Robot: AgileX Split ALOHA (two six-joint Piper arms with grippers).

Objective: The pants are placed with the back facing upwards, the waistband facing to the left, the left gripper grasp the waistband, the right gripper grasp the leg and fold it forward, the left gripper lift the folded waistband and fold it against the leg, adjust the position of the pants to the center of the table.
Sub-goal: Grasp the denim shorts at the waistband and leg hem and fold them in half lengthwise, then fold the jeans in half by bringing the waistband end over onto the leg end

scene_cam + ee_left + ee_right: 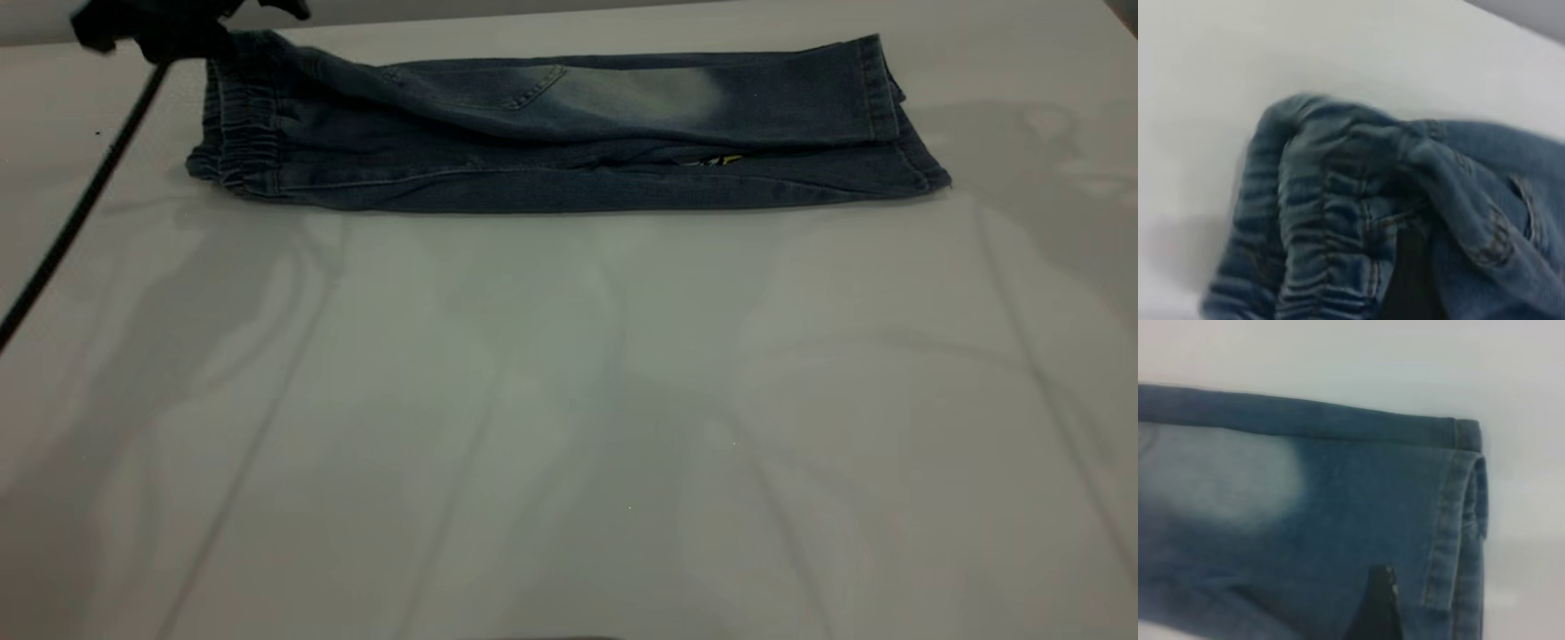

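Pants (569, 142), soft floppy denim folded lengthwise on the white surface (569, 427), with left gripper (169, 31) jaws open above the ruched waistband (236, 147); right jaw state unclear.

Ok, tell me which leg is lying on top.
The plain leg with the whitish faded patch. The other leg lies flat beneath it, showing only a bit of yellow print.

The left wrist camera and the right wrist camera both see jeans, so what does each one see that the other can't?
Only the left wrist view shows the waistband, bunched and lying on the table, with a dark gripper finger above the cloth. Only the right wrist view shows the leg with its pale faded patch, stitched hem and a dark fingertip on the cloth. Both show the same blue pants on the white table.
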